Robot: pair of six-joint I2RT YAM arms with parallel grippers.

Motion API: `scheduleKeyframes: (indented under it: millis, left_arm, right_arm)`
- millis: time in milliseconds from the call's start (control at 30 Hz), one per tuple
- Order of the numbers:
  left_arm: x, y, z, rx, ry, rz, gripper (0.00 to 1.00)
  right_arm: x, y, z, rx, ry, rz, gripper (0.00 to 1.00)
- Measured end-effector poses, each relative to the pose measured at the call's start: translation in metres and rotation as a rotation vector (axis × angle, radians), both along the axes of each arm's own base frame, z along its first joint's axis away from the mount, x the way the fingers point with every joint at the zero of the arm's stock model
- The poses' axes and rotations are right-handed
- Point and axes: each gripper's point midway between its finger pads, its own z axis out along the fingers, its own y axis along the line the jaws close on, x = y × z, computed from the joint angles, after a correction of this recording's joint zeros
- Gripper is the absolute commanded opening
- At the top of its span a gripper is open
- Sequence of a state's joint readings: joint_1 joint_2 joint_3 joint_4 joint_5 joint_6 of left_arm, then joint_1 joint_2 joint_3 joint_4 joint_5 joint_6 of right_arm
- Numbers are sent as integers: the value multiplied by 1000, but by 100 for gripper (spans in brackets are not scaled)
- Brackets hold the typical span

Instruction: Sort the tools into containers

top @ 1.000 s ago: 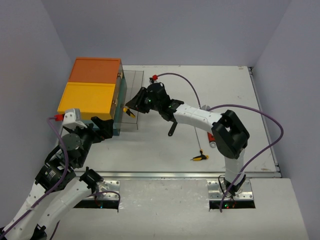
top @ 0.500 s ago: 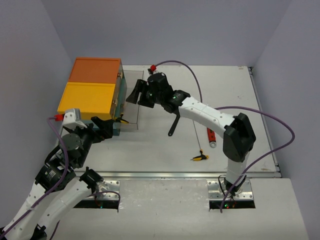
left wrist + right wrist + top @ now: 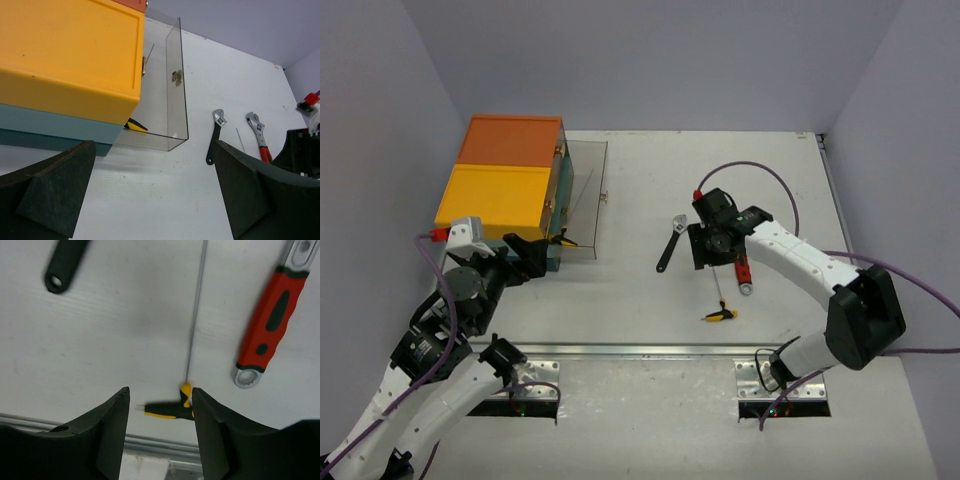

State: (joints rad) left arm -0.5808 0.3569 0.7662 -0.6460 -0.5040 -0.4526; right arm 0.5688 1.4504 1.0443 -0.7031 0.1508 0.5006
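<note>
Grip on nothing either side: our right tool (image 3: pixel 159 396) stands part open over the yellow T-handle key (image 3: pixel 170 411), a red wrench (image 3: pixel 267 320) just beside it; our left tool (image 3: pixel 154 145) gapes wide, and we see the teal box unit (image 3: pixel 50 122), clear drawer (image 3: pixel 176 100) out, ahead of it

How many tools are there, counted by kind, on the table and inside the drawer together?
Wrenches: 2 (black-handled wrench, red-handled wrench)
T-handle key: 1
Yellow-and-black tool in the clear drawer, kind unclear: 1
Total: 4
</note>
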Motion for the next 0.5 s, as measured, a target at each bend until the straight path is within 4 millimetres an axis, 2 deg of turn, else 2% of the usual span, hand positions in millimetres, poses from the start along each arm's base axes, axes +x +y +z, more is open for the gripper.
scheduleKeyframes:
  millis: [100,167,300,500]
  left_arm:
    - [1,-1,-2,5,9,-3,100]
    - [2,-2,-3,9,15,-4,100]
    - [3,-3,-4,10,17,-7,100]
    - [4,-5,-2,8,11,-12,100]
  right_arm:
    - [-32,-29,-41,-117,158,17,53]
    - [-48,-40,-58,-165,236,30,54]
    - [-65,-53,-74,-205,321,43,49]
    - [-75,-66,-91,-206,399,29,36]
